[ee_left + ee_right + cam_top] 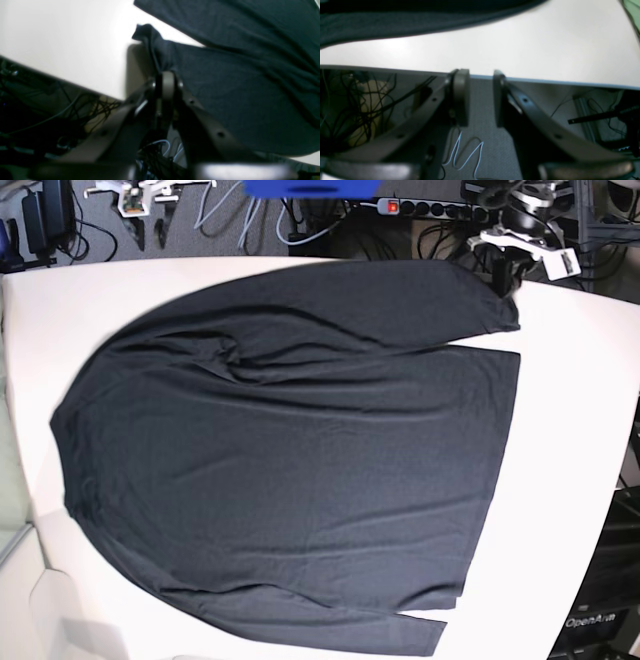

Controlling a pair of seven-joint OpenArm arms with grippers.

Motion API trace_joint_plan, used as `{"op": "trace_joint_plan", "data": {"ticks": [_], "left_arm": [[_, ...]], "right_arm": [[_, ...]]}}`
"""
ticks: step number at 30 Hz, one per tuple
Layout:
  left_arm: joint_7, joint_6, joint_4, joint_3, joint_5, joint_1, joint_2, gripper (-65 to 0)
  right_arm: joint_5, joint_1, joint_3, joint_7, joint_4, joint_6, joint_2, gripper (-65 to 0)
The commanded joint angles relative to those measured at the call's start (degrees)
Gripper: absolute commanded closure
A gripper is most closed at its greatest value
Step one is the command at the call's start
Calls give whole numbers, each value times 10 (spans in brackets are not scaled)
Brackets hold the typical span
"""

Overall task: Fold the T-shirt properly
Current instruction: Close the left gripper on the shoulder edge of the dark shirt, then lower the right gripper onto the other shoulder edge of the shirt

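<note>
T-shirt (pixel 290 470) fabric, black and plain, lies spread flat over most of the white worktop (pixel 575 480), sleeves along its far and near sides. In the right wrist view, the right gripper (pixel 481 97) hangs at the worktop's edge, fingers (pixel 461 96) apart around nothing. In the left wrist view, the left gripper (pixel 167 85) fingers are closed, pinching a bunched corner of the T-shirt (pixel 250 95).

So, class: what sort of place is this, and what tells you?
Probably a robotics lab: a shirt spread on a white table, a power strip and tangled cables on the floor around it.
</note>
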Motion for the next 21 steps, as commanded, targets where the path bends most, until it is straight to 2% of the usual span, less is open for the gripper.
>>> {"op": "trace_joint_plan", "data": {"ticks": [1, 7, 13, 16, 18, 21], "left_arm": [[-13, -5, 13, -4, -2, 8, -5, 0], [-13, -4, 24, -5, -2, 8, -5, 0], [-12, -4, 24, -6, -3, -8, -5, 0], [14, -4, 24, -8, -3, -18, -7, 0], [46, -4, 24, -36, -3, -31, -4, 0], [99, -7, 24, -72, -3, -47, 18, 0]], "right_arm": [[2, -8, 2, 15, 9, 3, 2, -177], [2, -8, 2, 16, 25, 3, 2, -177], [2, 3, 3, 12, 52, 3, 20, -181], [2, 9, 9, -22, 65, 3, 36, -181], [2, 26, 10, -55, 73, 3, 37, -181], [2, 53, 10, -107, 76, 4, 41, -182]]}}
